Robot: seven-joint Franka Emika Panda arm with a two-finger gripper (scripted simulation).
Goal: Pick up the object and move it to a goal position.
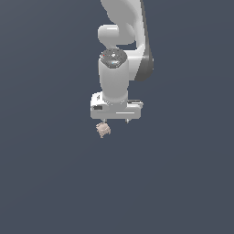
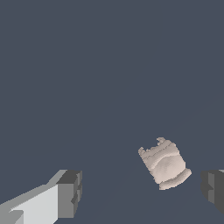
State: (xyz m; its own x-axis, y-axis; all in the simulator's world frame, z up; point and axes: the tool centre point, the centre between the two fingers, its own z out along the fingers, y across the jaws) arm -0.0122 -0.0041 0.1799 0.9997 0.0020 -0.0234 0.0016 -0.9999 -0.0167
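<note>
In the exterior view, I see my white robot arm [image 1: 123,45] pointing down over the flat dark grey desk [image 1: 45,183]. The white tool [image 1: 115,121] hangs just above a tiny lumpy pinkish-beige object [image 1: 103,130], which sits under the tool's side toward the exterior view's left.

In the wrist view, the tool's two dark grey fingers [image 2: 70,192] stand wide apart. The object [image 2: 165,163] lies between them, nearer to one finger, not touching either.
</note>
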